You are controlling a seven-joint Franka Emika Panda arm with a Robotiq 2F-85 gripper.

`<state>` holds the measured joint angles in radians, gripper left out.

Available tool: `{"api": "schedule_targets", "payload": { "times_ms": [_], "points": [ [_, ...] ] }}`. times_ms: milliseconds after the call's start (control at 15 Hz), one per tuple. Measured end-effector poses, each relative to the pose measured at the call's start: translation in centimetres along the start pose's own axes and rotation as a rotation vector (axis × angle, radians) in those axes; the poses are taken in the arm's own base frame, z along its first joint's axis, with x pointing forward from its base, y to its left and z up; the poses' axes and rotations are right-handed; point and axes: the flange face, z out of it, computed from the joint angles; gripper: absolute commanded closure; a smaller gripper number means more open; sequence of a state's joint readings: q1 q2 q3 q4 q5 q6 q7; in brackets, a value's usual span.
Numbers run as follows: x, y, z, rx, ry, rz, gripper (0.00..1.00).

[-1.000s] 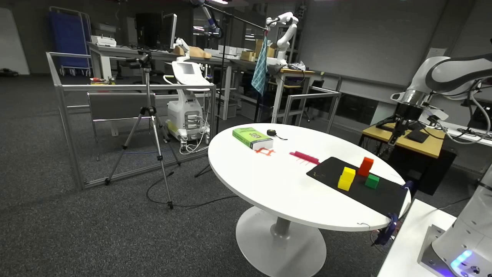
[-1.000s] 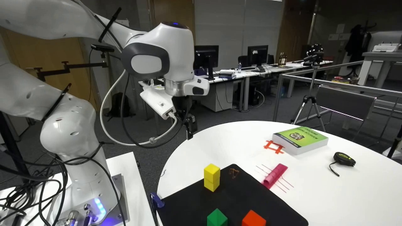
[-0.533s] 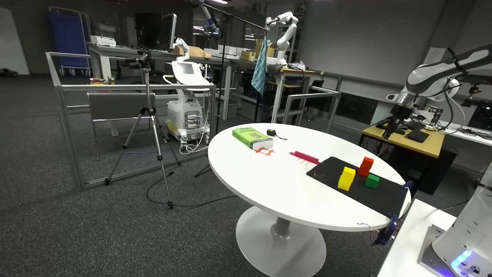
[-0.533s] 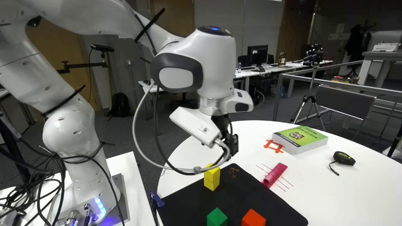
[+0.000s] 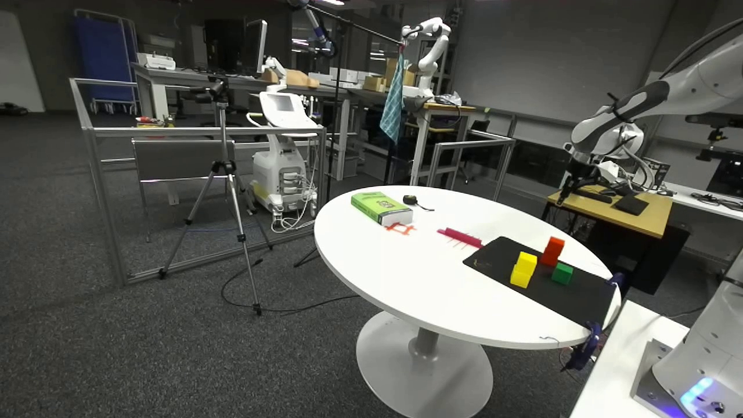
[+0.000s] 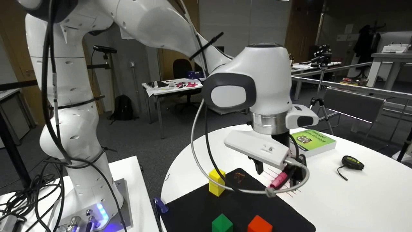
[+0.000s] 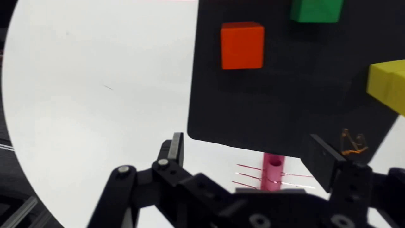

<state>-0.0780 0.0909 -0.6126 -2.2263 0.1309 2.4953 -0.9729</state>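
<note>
My gripper point(image 7: 250, 148) is open and empty, its two fingers wide apart in the wrist view. It is above the round white table, and in an exterior view point(image 6: 279, 172) its fingers overlap the pink tube point(image 6: 278, 181). That tube, with thin red wires on both sides, shows between the fingers in the wrist view point(image 7: 273, 172). A black mat point(image 7: 240, 110) bears a red block stack point(image 5: 551, 251), a green block point(image 5: 562, 273) and two stacked yellow blocks point(image 5: 524, 269). The red point(image 7: 242, 47), green point(image 7: 318, 11) and yellow point(image 7: 390, 82) blocks also show in the wrist view.
A thick green book point(image 6: 310, 141), a tape measure point(image 6: 352, 163) and an orange frame shape point(image 5: 400, 229) lie on the table point(image 5: 406, 273). A small orange wire piece point(image 7: 354, 145) lies on the mat. Blue clamps point(image 5: 592, 342) grip the mat's edge. My cable hangs in a loop point(image 6: 225, 190).
My arm has swung out over the table, leftward in one exterior view and rightward and lower in the other. The blocks, tube and book have not moved.
</note>
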Motion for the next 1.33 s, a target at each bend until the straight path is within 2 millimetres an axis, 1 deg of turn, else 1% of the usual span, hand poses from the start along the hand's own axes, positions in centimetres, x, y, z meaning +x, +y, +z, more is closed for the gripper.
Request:
{"api": "schedule_targets", "payload": {
  "times_ms": [133, 200, 267, 467, 667, 800, 1067, 1333],
  "points": [
    [0.9, 0.4, 2.1, -0.051, -0.029, 0.014, 0.0],
    [1.2, 0.3, 3.0, -0.053, -0.045, 0.021, 0.0],
    [1.4, 0.3, 3.4, -0.053, -0.053, 0.025, 0.0],
    [1.6, 0.3, 3.5, -0.053, -0.052, 0.022, 0.0],
    [1.6, -0.3, 4.2, -0.033, -0.053, 0.008, 0.0],
    [1.3, -1.1, 5.0, -0.012, -0.062, 0.005, 0.0],
    [-0.2, -2.4, 6.8, 0.022, -0.1, -0.006, 0.0],
    [-1.5, -2.6, 7.6, 0.017, -0.124, -0.023, 0.0]
  ]
}}
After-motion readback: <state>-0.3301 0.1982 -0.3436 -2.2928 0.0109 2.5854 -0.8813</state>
